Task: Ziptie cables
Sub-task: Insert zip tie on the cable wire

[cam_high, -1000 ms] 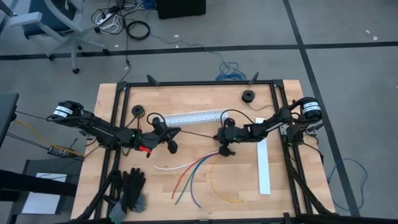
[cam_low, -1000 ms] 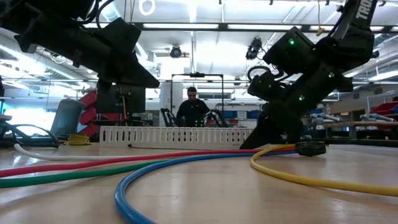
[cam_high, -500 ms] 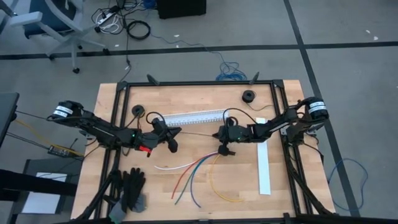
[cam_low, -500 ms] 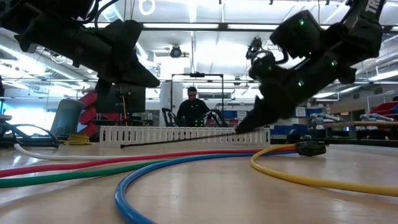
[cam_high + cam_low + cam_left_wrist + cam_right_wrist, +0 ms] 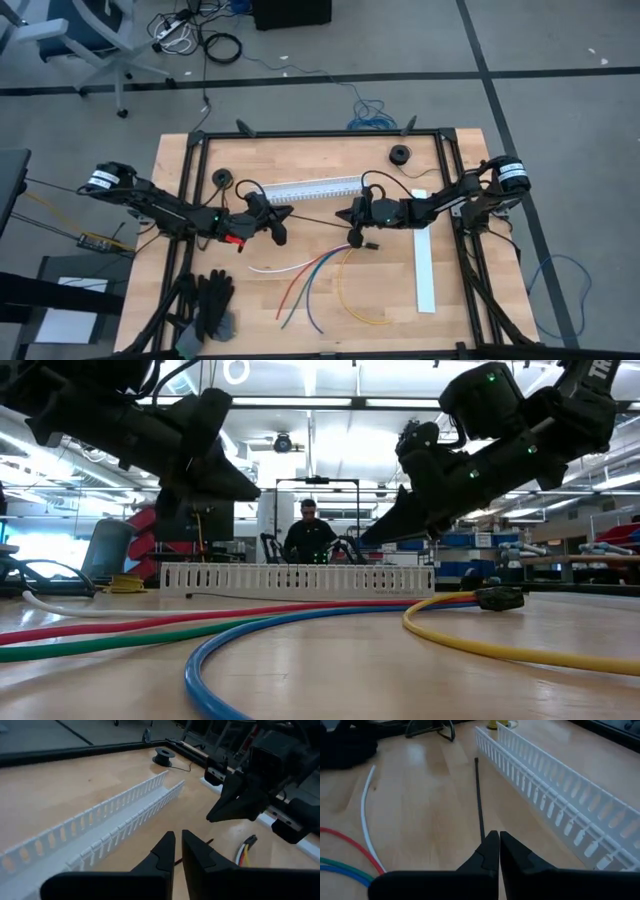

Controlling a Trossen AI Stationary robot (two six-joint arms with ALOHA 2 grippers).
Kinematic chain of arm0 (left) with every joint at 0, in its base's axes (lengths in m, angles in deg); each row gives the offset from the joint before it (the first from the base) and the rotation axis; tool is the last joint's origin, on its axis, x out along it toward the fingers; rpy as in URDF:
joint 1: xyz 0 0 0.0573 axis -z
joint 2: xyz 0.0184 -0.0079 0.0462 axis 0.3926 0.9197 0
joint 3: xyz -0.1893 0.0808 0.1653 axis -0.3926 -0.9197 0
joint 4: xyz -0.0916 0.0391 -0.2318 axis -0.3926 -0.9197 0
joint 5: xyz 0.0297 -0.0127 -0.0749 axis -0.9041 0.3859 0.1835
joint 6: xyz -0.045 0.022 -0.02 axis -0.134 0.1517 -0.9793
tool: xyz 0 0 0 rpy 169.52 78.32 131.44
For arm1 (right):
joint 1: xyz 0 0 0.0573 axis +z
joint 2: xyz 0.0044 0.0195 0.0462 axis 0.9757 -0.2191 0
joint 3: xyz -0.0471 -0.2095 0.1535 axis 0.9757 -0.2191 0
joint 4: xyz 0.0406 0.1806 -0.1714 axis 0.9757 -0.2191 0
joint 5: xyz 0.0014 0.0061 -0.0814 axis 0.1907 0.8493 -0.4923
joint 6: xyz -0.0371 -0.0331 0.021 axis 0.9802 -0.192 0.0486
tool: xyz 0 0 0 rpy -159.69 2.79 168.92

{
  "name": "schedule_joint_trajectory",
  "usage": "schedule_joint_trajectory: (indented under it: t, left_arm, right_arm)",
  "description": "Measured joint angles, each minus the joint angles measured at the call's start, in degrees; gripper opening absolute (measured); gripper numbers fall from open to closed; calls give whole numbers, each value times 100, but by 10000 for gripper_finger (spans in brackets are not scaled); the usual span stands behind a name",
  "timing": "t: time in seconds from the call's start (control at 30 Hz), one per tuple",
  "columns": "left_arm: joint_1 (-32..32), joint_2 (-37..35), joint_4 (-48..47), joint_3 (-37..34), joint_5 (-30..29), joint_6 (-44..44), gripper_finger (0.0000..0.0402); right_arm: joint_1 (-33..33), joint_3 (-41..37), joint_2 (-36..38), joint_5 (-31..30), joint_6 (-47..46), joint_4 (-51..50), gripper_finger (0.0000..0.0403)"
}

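Thin, glossy cables [image 5: 320, 282] fan in curves over the pale wood-grain table [image 5: 460, 320]. Left tool [image 5: 287, 211] and right tool [image 5: 339, 214], both closed and empty, flank a slotted white channel [image 5: 310, 188].

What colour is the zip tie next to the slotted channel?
Black; the zip tie shows best in the right wrist view.

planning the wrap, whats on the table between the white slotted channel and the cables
A thin black zip tie lies on the wood beside the channel, short of the cables; the right wrist view shows it best.
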Motion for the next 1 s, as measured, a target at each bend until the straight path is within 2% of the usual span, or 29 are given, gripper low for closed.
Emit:
schedule_joint_trajectory:
  t: [0.3,0.43,0.6,0.73,0.87,1.0]
  left_arm:
    - [18,1168,1077,2,180,-144,94]
    - [31,1427,1313,2,335,195,118]
    - [99,1420,1363,2,402,604,122]
    - [104,1413,1317,2,422,715,122]
    - [104,1413,1296,2,422,719,122]
    - [104,1413,1267,2,423,719,122]
  right_arm:
    - [2,7,4,348,-7,-344,0]
    - [6,7,7,386,301,-443,7]
    - [4,11,11,425,390,-1245,41]
    - [7,11,11,742,91,-2002,70]
    - [7,20,24,917,-85,-2122,92]
    - [7,20,24,789,13,-2203,101]
